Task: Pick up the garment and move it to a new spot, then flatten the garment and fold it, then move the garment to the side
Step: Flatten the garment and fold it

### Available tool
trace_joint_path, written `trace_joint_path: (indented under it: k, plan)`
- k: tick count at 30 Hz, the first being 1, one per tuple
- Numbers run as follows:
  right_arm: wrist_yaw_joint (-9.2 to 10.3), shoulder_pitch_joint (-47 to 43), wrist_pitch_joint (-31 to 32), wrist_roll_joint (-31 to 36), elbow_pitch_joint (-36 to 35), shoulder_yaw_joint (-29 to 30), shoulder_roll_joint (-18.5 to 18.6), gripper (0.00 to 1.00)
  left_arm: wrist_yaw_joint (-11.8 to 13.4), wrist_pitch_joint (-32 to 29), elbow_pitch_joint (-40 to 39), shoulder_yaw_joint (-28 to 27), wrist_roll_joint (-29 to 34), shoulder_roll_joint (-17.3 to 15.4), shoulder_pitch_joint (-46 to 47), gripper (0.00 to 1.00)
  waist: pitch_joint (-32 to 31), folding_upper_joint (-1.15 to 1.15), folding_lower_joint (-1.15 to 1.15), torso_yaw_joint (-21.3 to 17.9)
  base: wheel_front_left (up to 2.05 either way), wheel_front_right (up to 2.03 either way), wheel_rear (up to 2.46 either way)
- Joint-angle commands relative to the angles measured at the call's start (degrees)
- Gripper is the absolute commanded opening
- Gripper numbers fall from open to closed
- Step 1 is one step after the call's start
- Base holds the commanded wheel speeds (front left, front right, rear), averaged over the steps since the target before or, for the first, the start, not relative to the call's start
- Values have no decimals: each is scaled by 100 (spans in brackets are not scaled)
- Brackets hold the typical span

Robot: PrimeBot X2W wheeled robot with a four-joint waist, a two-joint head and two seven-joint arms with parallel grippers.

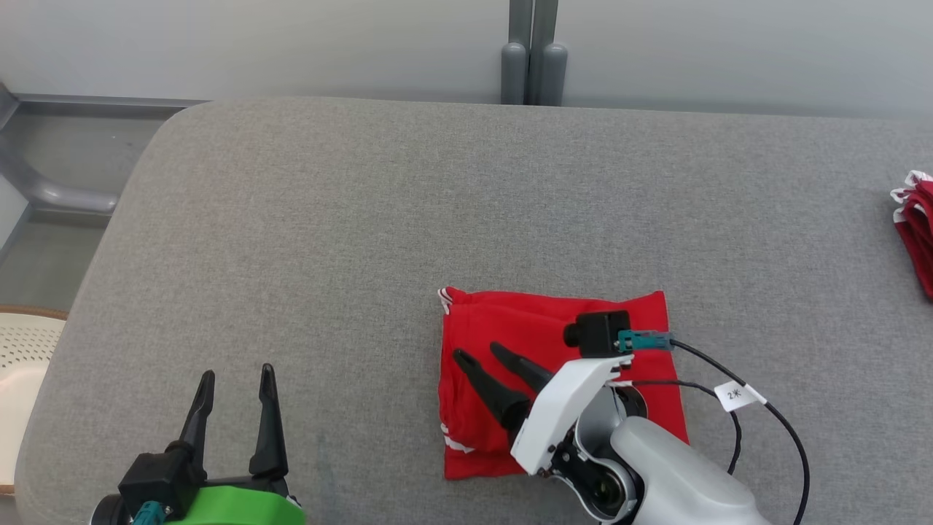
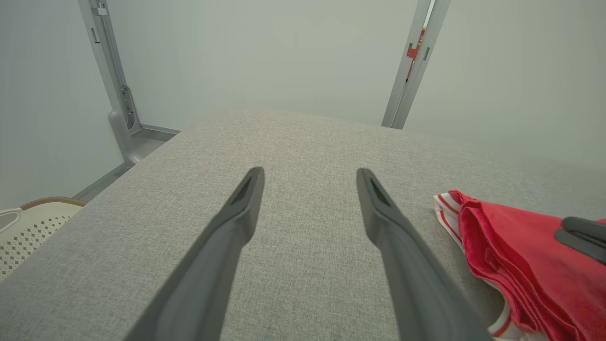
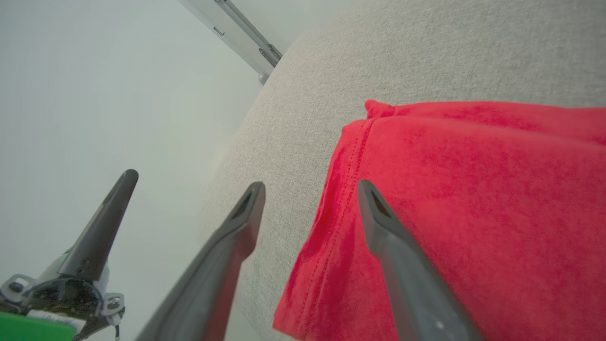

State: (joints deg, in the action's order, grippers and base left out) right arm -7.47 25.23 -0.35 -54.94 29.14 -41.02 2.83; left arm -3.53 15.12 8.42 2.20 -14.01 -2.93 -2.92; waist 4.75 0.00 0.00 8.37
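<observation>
The garment (image 1: 510,321) is red with white-striped trim and lies folded into a rough square on the grey padded table (image 1: 364,219), right of centre near the front. My right gripper (image 1: 481,354) hovers over the garment's left half with its fingers spread and nothing between them. In the right wrist view the gripper (image 3: 310,189) straddles the garment's hemmed edge (image 3: 350,156). My left gripper (image 1: 237,375) stands open at the front left over bare table. In the left wrist view it (image 2: 310,173) is apart from the garment (image 2: 511,246) lying at the right.
More red cloth with white trim (image 1: 917,226) lies at the table's right edge. A pale perforated basket (image 1: 22,350) sits beyond the table's left edge. Grey metal posts (image 1: 532,51) stand behind the table. A cable with a white tag (image 1: 736,394) trails from my right wrist.
</observation>
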Motion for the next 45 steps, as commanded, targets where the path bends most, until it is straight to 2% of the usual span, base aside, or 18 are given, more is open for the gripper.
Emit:
trace_joint_path:
  k: [1,4,7,10,14,19,26,31,37,45]
  plan:
    - [-4,97,-121,-91,19,-9,15,100,24,-1,0,-16,27,-3,78,100,1,0,0,-19,0,0,0]
    - [-4,202,-405,-307,-13,46,14,100,26,-1,-4,-15,46,-2,83,100,0,0,0,-63,0,0,0]
    - [-4,339,-738,-96,81,172,18,100,16,-2,1,11,59,-1,104,100,2,0,0,-119,0,0,0]
    - [-4,498,-1153,564,260,335,214,100,9,-2,2,51,70,-1,122,100,0,0,0,-191,0,0,0]
    - [-4,472,-1401,1244,346,760,271,100,-26,-1,20,133,109,-1,162,100,-20,0,0,-276,0,0,0]
    - [-4,158,-1476,1883,168,1357,362,100,-25,-2,53,218,154,-2,262,100,-52,0,0,-399,0,0,0]
    - [-3,-446,-1485,2564,-90,1849,318,100,17,-1,79,281,114,-2,305,100,-106,0,0,-452,0,0,0]
    - [-4,-1154,-1487,2935,-472,2560,184,100,65,-1,77,329,76,-2,135,100,-211,0,0,-461,0,0,0]
    - [-4,-1701,-1488,3449,-958,3140,61,100,101,-1,95,333,12,-2,-5,100,-350,0,0,-556,0,0,0]
    - [-4,-1967,-1488,3722,-1235,3409,12,100,122,-1,78,313,4,-3,-102,100,-501,0,0,-671,0,0,0]
